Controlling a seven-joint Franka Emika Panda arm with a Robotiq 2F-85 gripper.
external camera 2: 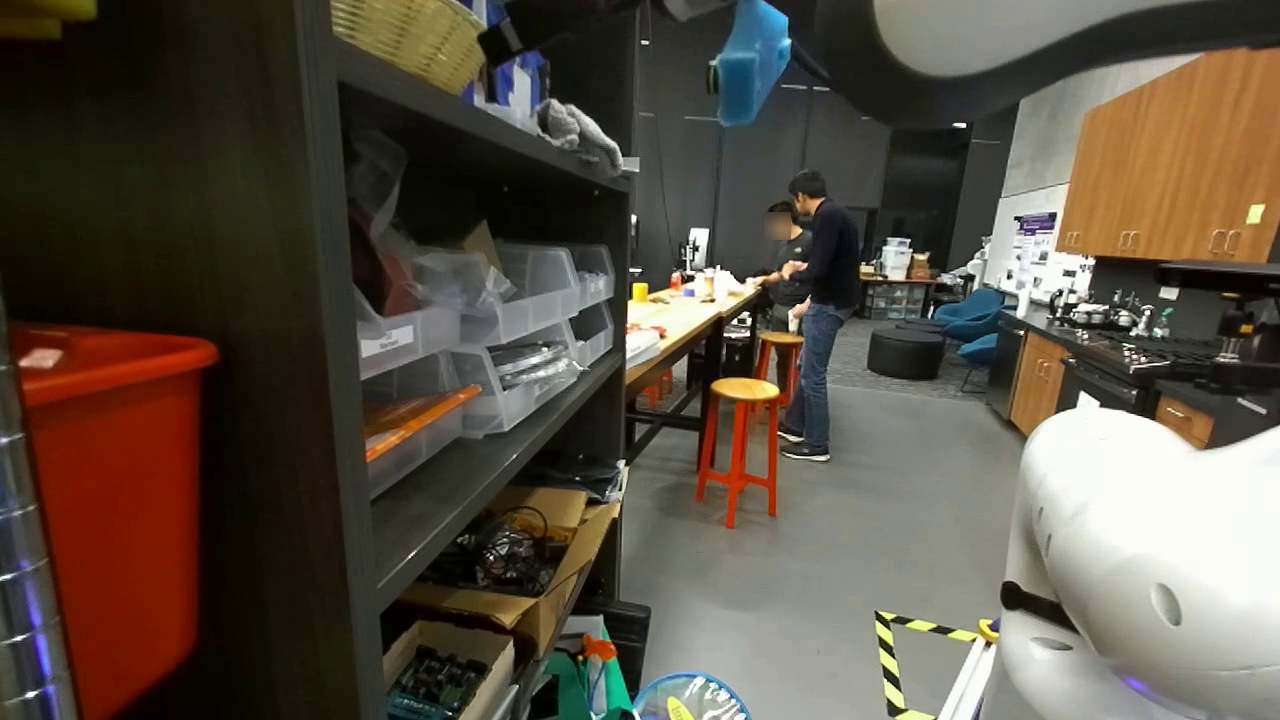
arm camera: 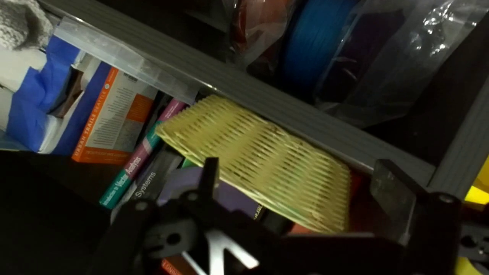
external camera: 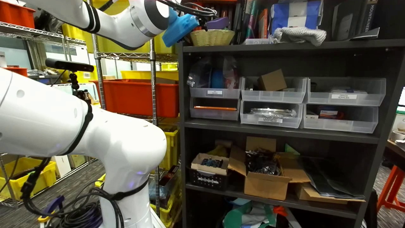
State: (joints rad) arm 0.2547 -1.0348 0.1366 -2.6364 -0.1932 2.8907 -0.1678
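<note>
Basket [arm camera: 248,145]: on the shelf [arm camera: 275,103], middle of the wrist view
Hand [arm camera: 296,172]: spread wide, near the basket, lower part of frame
Books [arm camera: 114,118]: left half of frame

Rough woven wicker basket [arm camera: 259,160], matt wood-grain shelf [arm camera: 244,88]

Forearm [external camera: 110,25] high, claw [arm camera: 300,168] agape

The wrist view is dim, with glare on a plastic bag [arm camera: 405,72].
</note>
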